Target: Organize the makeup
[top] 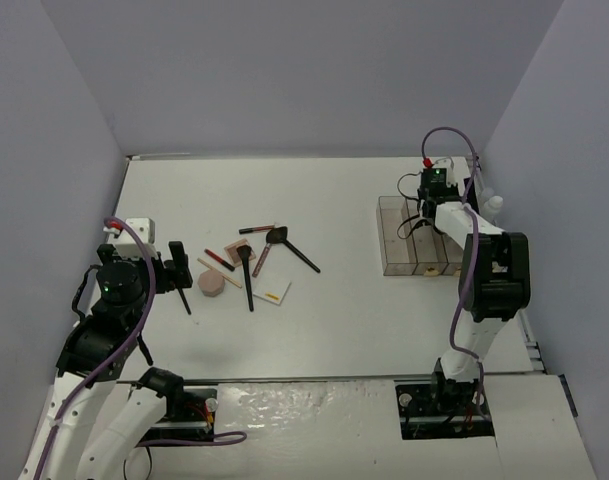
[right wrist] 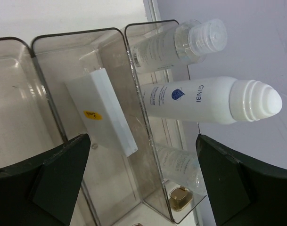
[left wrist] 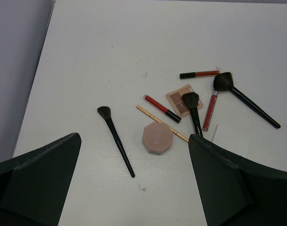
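Our right gripper [right wrist: 142,155] hangs with fingers spread wide and nothing between them, over the clear plastic compartmented organizer [right wrist: 77,34]; beneath it a flat white box with a yellow label [right wrist: 105,110] leans in one compartment; at the next lie a clear bottle with a clear ribbed cap [right wrist: 181,42] and a white bottle with a white ribbed cap [right wrist: 200,101]. Our left gripper [left wrist: 134,141] is likewise spread and empty above the white table [left wrist: 134,37]; under it lies a thin black-handled brush [left wrist: 116,141] by itself; near that we see the pink octagonal compact [left wrist: 157,138] and, just beside it, the slim tan pencil [left wrist: 162,123]; farther out lie the red black-capped pencil [left wrist: 161,108], a second black-handled brush [left wrist: 192,110] across a tan square palette [left wrist: 180,96], and a white square card [left wrist: 228,136]; all this sits well apart from the organizer.
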Available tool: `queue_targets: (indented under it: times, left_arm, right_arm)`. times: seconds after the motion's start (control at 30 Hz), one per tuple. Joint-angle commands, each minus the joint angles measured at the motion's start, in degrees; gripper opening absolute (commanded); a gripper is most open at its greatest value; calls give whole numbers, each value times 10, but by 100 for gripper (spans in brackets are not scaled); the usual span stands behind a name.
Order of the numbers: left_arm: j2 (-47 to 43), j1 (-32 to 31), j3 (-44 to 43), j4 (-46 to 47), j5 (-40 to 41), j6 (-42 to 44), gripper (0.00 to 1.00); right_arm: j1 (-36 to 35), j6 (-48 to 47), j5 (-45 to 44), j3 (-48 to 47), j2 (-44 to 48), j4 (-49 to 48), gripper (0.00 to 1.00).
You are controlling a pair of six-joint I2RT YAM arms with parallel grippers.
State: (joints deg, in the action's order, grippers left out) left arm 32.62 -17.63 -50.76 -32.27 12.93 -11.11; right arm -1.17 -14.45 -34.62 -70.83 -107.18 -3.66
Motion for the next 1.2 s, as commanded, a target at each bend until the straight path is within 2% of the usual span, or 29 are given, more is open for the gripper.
queue_targets:
  times: [0.0,0.1,0.2,0.3,0.43,0.57,0.67,0.87,1.17]
  left_arm:
    - [9,0,-11,28,3,4,97]
    - [10,0,-11,27,3,4,97]
    - [17,1,-11,28,3,4,97]
    - [25,6,-11,27,2,4,97]
    - [31,13,-9,26,4,4,97]
    - [34,14,-6,28,8,3,97]
    - [38,18,-5,30,9,4,97]
    - [49,30,-5,29,4,4,97]
    - [58,34,-4,31,3,4,97]
  right_arm:
    - [-50,16,8,-6,81,-27,92]
    - [-98,29,13,-14,103,-14,92]
    - [-147,71,74,-29,121,13,91]
    - [-188,117,215,-33,133,24,89]
    - [-254,111,387,-26,126,26,88]
    - [-326,67,516,-2,109,26,92]
    - [-377,43,569,9,88,25,99]
    - [-447,21,604,-1,19,24,100]
    - [-486,9,560,-41,-58,25,100]
